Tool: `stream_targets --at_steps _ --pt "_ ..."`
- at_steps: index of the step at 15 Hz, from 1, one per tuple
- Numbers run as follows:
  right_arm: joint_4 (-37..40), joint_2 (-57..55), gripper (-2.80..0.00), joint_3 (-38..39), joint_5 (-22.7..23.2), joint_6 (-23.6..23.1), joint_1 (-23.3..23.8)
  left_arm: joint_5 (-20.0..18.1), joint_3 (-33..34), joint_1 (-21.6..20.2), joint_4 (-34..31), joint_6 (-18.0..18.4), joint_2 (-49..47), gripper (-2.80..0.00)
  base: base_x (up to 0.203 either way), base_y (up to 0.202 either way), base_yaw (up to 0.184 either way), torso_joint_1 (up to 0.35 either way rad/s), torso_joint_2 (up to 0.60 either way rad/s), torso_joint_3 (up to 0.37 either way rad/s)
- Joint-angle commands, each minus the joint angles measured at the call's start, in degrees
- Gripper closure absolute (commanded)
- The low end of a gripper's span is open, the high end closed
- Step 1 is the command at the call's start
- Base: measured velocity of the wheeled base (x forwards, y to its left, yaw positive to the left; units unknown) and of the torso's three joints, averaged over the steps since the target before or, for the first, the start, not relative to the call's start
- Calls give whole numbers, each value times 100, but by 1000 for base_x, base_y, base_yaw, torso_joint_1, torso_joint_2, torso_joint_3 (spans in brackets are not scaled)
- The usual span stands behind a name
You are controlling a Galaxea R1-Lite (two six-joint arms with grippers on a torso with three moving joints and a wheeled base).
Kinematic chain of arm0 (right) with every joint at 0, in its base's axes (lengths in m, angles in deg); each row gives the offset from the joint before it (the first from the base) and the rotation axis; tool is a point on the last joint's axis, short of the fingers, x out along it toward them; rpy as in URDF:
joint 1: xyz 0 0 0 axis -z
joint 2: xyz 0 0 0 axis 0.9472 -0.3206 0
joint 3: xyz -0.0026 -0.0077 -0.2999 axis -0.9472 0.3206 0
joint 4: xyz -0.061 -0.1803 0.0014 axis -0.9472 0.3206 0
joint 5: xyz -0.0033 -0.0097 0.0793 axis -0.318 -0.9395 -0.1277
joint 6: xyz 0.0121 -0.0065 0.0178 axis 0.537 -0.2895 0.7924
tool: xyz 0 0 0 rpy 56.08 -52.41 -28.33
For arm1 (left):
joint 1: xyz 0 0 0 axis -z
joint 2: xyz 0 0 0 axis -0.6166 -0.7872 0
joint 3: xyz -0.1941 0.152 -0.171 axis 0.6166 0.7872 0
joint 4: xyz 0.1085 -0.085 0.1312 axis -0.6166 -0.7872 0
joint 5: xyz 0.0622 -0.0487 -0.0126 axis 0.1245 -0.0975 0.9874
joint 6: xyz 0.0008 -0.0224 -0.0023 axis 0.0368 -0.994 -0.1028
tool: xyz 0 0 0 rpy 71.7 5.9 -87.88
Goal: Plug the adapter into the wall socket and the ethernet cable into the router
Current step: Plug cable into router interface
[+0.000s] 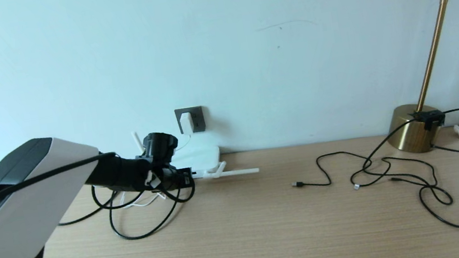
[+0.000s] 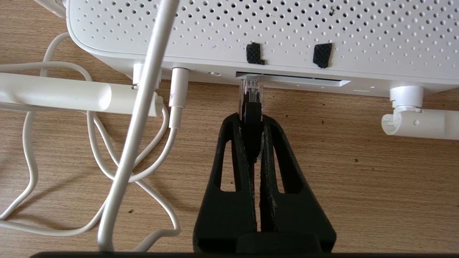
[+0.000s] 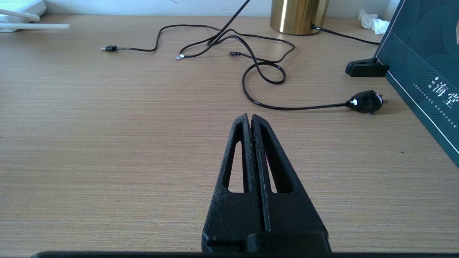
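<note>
The white adapter (image 1: 186, 122) sits in the dark-grey wall socket (image 1: 196, 115) on the wall. Below it the white router (image 1: 199, 157) lies on the desk. My left gripper (image 2: 252, 120) is shut on the black plug of the ethernet cable (image 2: 250, 94). Its clear tip touches the port slot (image 2: 304, 80) on the router's (image 2: 251, 25) front edge; how deep it sits I cannot tell. The black cable (image 1: 148, 225) loops on the desk under my left arm. My right gripper (image 3: 250, 116) is shut on nothing, hovering over bare desk.
White antennas (image 2: 71, 95) and the adapter's white cord (image 2: 30, 168) lie left of the plug. Thin black cables (image 1: 399, 172), a brass lamp (image 1: 412, 133), a black mains plug (image 3: 365, 102) and a dark box (image 3: 423, 82) occupy the right side.
</note>
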Motion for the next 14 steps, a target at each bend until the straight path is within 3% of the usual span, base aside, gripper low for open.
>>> stream_targets --at_steps 1,14 --pt "7 -6 0 1 -1 2 -5 5 -5 -1 -6 -7 13 0 0 0 0 0 0 0" --pt "-1 -6 0 1 -1 2 4 3 -206 8 -15 2 -93 0 0 0 0 0 0 0"
